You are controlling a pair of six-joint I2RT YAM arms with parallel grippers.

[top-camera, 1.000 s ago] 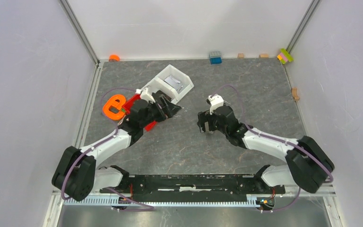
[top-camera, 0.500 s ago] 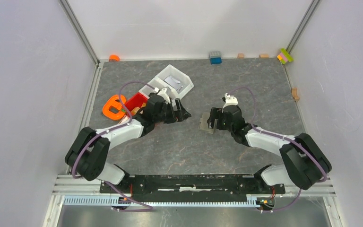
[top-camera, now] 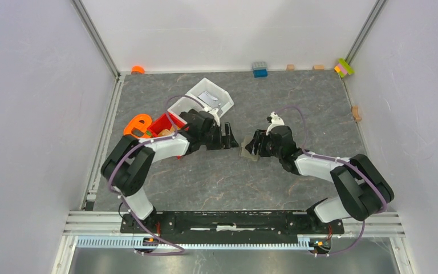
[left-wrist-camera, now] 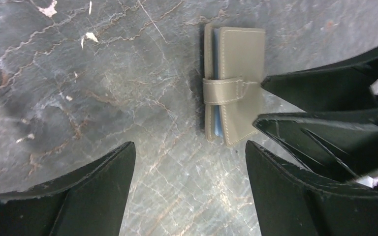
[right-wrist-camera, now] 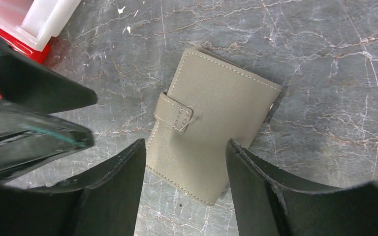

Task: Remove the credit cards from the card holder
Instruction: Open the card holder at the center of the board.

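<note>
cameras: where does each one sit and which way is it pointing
Top external: high behind the arms, looking down at the table; both arms show.
Left wrist: on the left arm, facing down at the card holder; left gripper below, right gripper at right.
Right wrist: on the right arm, facing down; right gripper below, left gripper at left.
Shared: both wrist views show the closed card holder.

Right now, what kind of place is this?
Probably a robot lab test cell: white walls box in a grey table, two robot arms bolted at its edge, toy blocks line the back.
</note>
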